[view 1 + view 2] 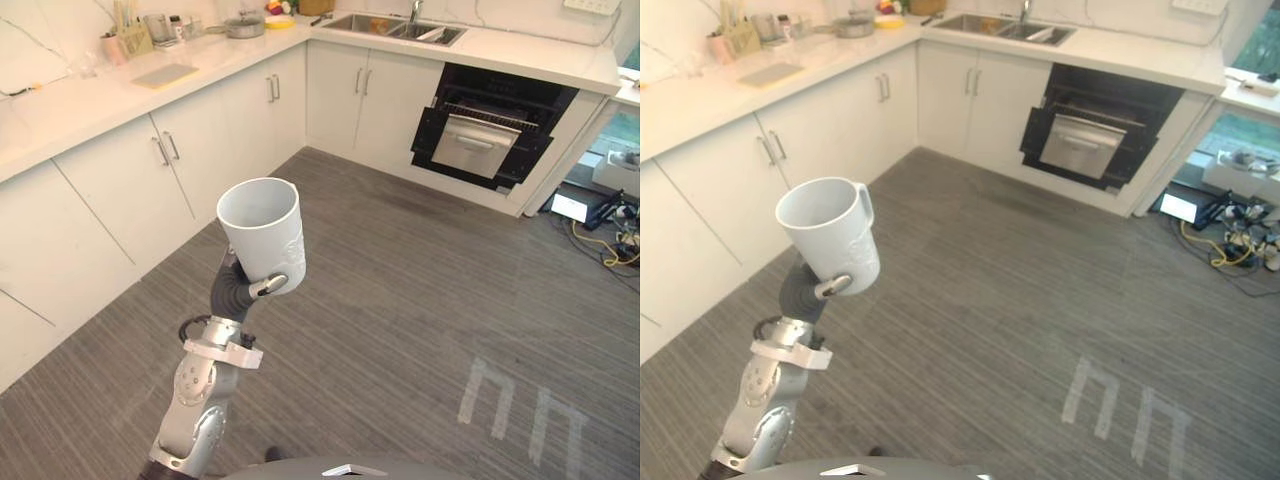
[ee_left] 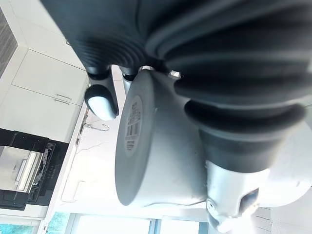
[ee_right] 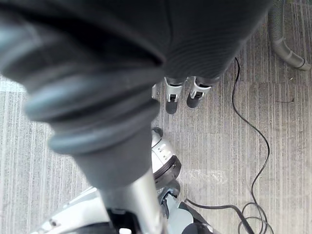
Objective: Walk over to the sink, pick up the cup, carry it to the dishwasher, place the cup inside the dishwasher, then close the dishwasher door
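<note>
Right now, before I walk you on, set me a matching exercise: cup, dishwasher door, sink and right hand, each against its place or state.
Things:
1. cup
2. dishwasher door
3. sink
4. right hand

Places or states:
A. open and empty, above the floor
B. set into the counter at the far end
C. hanging open below the counter
D. gripped in the left hand, mouth up

Pairs: 1-D, 2-C, 3-B, 4-A
</note>
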